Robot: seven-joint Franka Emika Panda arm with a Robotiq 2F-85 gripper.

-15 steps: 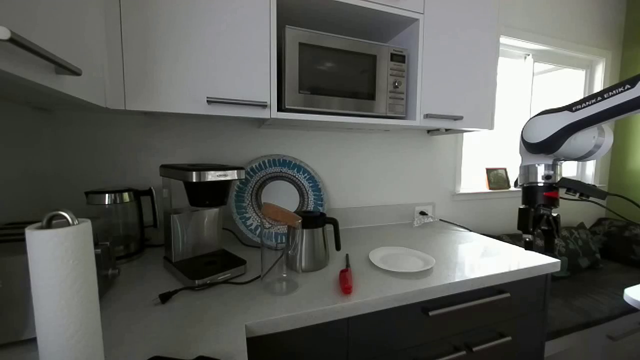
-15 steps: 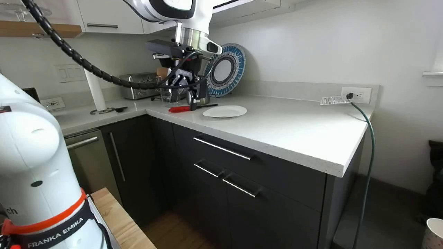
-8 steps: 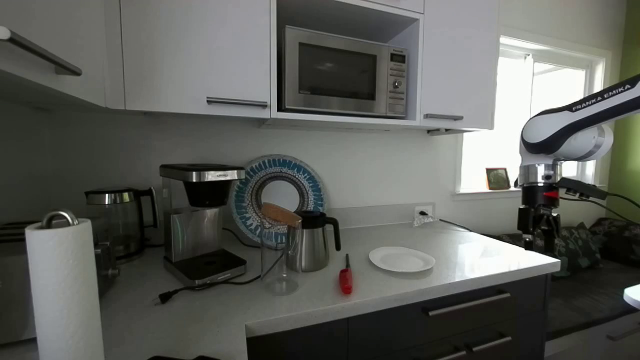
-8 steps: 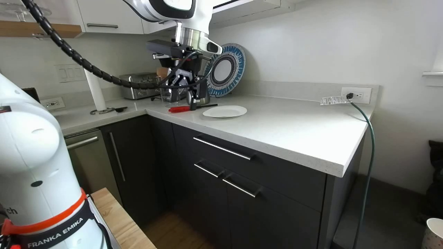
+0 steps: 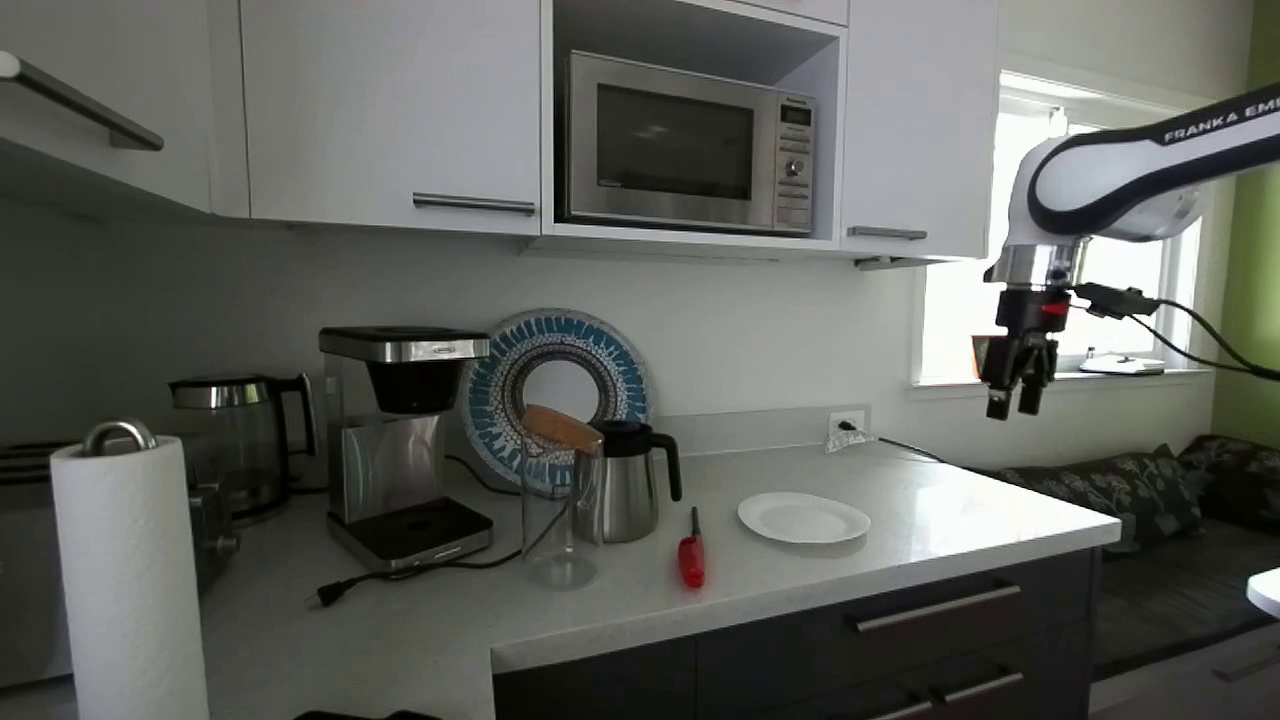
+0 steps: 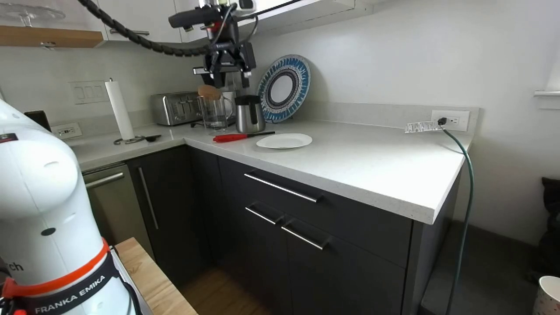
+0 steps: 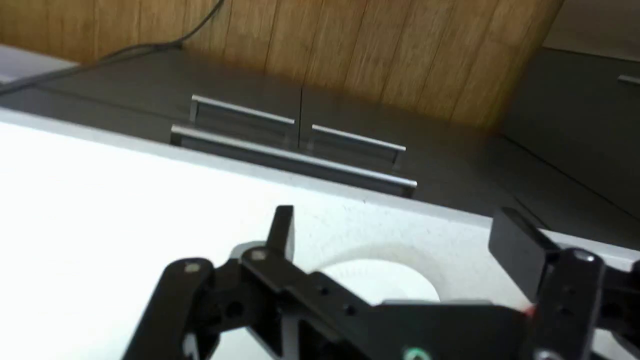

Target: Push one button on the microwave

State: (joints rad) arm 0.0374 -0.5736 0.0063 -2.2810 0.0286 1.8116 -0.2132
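Microwave (image 5: 690,145) sits in the cabinet niche (image 5: 700,38), above the counter (image 5: 930,510). Gripper (image 7: 393,217) hangs well apart from it, pointing down, its 2 jaws standing wide. On the counter: plate (image 5: 804,518), with red lighter (image 5: 692,562) near it.

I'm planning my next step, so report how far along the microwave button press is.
Done: apparently nothing; the gripper is apart from the microwave. In hand: gripper hangs open and empty, higher than the counter. Left: reaching the control panel and making the press.
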